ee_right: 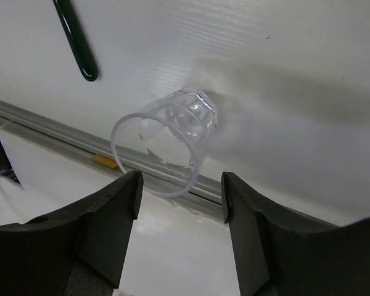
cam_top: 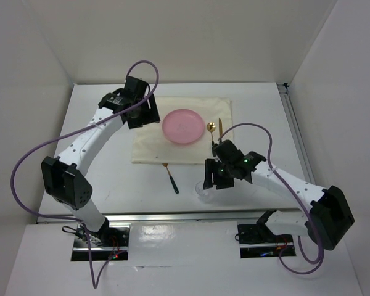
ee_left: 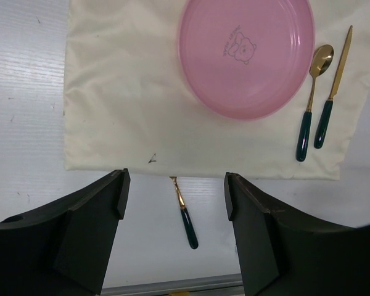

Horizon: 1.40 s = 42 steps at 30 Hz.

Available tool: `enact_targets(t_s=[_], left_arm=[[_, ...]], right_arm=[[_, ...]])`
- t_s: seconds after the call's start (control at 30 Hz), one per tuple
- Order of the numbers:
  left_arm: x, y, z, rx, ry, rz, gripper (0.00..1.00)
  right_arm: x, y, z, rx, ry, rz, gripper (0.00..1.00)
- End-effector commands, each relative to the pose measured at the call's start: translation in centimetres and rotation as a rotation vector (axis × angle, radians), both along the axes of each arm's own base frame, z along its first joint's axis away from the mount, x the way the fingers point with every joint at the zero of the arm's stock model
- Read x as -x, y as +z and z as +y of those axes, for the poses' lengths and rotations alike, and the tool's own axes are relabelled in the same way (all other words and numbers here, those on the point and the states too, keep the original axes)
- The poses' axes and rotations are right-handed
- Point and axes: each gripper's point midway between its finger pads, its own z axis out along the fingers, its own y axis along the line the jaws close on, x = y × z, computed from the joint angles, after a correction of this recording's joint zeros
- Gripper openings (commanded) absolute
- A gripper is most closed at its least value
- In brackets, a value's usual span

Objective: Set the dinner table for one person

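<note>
Clear cup (ee_right: 166, 142) sits at the near edge of the dinner table (cam_top: 265, 111); the right gripper (ee_right: 180, 182), wide and empty, should straddle it squarely before closing. Far off, the left gripper (ee_left: 176, 185) gapes empty.

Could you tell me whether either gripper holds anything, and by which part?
Nothing is held: left gripper open and empty, right gripper open over the clear cup, not gripping it.
</note>
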Motion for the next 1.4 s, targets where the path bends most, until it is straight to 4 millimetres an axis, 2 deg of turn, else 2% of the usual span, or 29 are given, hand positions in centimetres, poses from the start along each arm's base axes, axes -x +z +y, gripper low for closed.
enact_targets(t_s=[0.0,0.13,0.23,0.3,0.33,0.37,0.4,0.47,0.57,0.6,0.63,0.67,0.7,0.73,0.77,0.8,0.83,0.87,0.93,0.97,1.0,1.07,1.1,1.13,1.2,1.27,1.3,1.33,1.37], left_arm=[[0.3,0.4,0.3,-0.003,-0.012,-0.009,0.8],[0.4,0.7,0.3,0.001,-0.013,-0.018,0.8],[0.4,0.4,0.5,-0.009,-0.007,-0.012,0.8],[0.5,0.4,0.3,-0.003,-0.012,-0.009,0.8],[0.4,0.8,0.3,0.001,-0.013,-0.019,0.8],[0.4,0.8,0.3,0.001,-0.013,-0.019,0.8],[0.4,0.8,0.3,0.001,-0.013,-0.019,0.8],[0.3,1.7,0.1,0.017,-0.019,-0.038,0.8],[0.5,2.6,-0.2,0.04,-0.032,-0.054,0.8],[0.7,3.0,-0.4,0.055,-0.042,-0.059,0.8],[1.2,2.3,-0.5,0.058,-0.049,-0.045,0.81],[1.3,1.9,-0.4,0.054,-0.049,-0.033,0.81],[1.6,1.7,-0.3,0.058,-0.042,-0.028,0.81],[1.8,1.3,-0.4,0.061,-0.047,-0.015,0.83],[2.1,0.9,-0.8,0.058,-0.059,-0.006,0.84],[2.7,0.7,-1.2,0.045,-0.071,0.007,0.84],[3.3,0.5,-1.5,0.038,-0.083,0.025,0.86],[4.0,0.7,-2.4,0.042,-0.101,0.033,0.87],[4.8,0.1,-2.7,0.018,-0.09,0.055,0.87],[5.4,0.5,-2.9,0.028,-0.093,0.047,0.9],[6.4,-0.8,-3.4,0.018,-0.108,0.082,0.9],[7.0,-1.3,-4.2,0.028,-0.119,0.083,0.9],[8.2,-2.5,-5.3,0.031,-0.151,0.113,0.9],[8.8,-2.8,-5.9,0.025,-0.172,0.121,0.9],[10.7,-4.8,-7.5,0.02,-0.2,0.184,0.9],[11.8,-6.0,-8.7,0.021,-0.21,0.214,0.87],[12.4,-6.3,-10.0,0.032,-0.238,0.203,0.87],[13.2,-8.3,-10.6,0.026,-0.254,0.256,0.87],[13.4,-9.0,-10.9,0.033,-0.263,0.276,0.87]], right_arm=[[-0.3,0.0,1.2,-0.021,0.007,-0.019,0.65],[-0.4,-1.1,1.4,0.017,0.004,-0.01,0.6],[-0.7,-1.7,1.7,0.02,-0.004,-0.001,0.5],[-1.0,-1.9,1.8,0.039,-0.016,-0.008,0.36],[-1.2,-1.5,1.6,0.065,-0.036,-0.018,0.2],[-1.2,-1.4,1.6,0.062,-0.044,-0.015,0.2],[-1.6,-0.9,1.1,0.093,-0.072,-0.029,0.08],[-2.3,0.1,0.3,0.139,-0.12,-0.048,0.0],[-6.2,2.5,-1.6,0.231,-0.204,-0.102,0.0],[-8.8,3.9,-1.1,0.231,-0.223,-0.146,0.0],[-12.9,5.5,-2.4,0.254,-0.262,-0.212,0.0],[-14.0,6.1,-1.7,0.245,-0.265,-0.224,0.0],[-16.2,6.8,-2.1,0.248,-0.287,-0.25,0.0],[-18.8,7.5,-3.5,0.256,-0.312,-0.28,0.0],[-20.8,6.1,-3.4,0.271,-0.304,-0.261,0.0],[-23.9,8.7,-2.6,0.22,-0.309,-0.319,0.0],[-25.9,9.0,-3.9,0.241,-0.319,-0.327,0.0],[-29.0,9.3,-3.5,0.238,-0.33,-0.346,0.0],[-31.8,9.0,-5.0,0.278,-0.363,-0.345,0.0],[-33.1,8.6,-5.3,0.281,-0.376,-0.342,0.0],[-35.2,8.1,-5.2,0.28,-0.388,-0.346,0.0],[-37.2,7.5,-6.2,0.281,-0.418,-0.35,0.0],[-38.3,6.7,-5.9,0.279,-0.419,-0.355,0.0],[-39.1,6.4,-6.5,0.278,-0.434,-0.36,0.0],[-39.9,5.7,-7.2,0.279,-0.45,-0.361,0.0],[-41.2,5.7,-8.7,0.261,-0.483,-0.386,0.0],[-41.4,5.0,-8.9,0.253,-0.483,-0.376,0.0],[-41.6,4.3,-8.5,0.237,-0.471,-0.367,0.0],[-42.2,4.4,-9.0,0.224,-0.481,-0.377,0.0]])
